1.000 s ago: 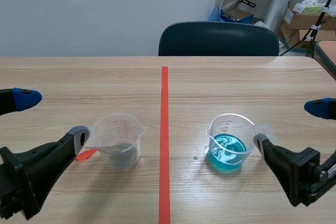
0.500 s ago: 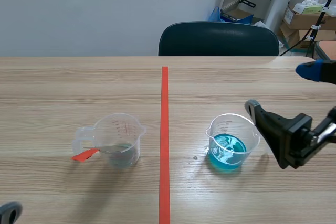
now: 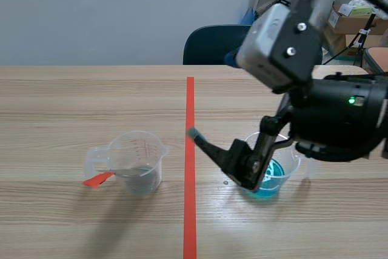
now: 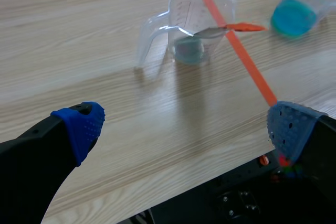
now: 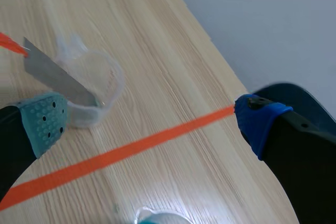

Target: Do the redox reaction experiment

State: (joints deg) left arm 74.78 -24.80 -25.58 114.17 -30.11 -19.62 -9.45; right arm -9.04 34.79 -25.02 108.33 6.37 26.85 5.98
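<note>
A clear plastic measuring beaker with a handle (image 3: 138, 159) is standing on the pale wooden table (image 3: 73, 95), just left of the orange-red tape line (image 3: 190, 210) in the scene view. It is holding a shallow layer of greyish liquid. A thin metal spatula with an orange-red grip (image 3: 99, 179) is leaning in it, its blade lying across the inside and its grip sticking out over the rim beside the handle. On the other side of the line, a second clear plastic beaker holding bright blue liquid (image 3: 271, 177) is standing upright, well apart from the first. The right arm is crossing in front of it and hiding part of its wall.

The right gripper (image 5: 152, 123) is hanging above the table between the two beakers, close to the tape line, with its fingers spread wide and gripping nothing. In its own view the measuring beaker and the spatula blade are lying ahead of it, on the far side of the tape. The left gripper (image 4: 185, 126) is sitting low over the near edge of the table, its fingers likewise standing far apart with nothing between them. The measuring beaker is lying well ahead of it.

Behind the table a dark chair back (image 3: 212, 43) is standing against the grey wall, with cardboard boxes (image 3: 351, 22) stacked off to the right.
</note>
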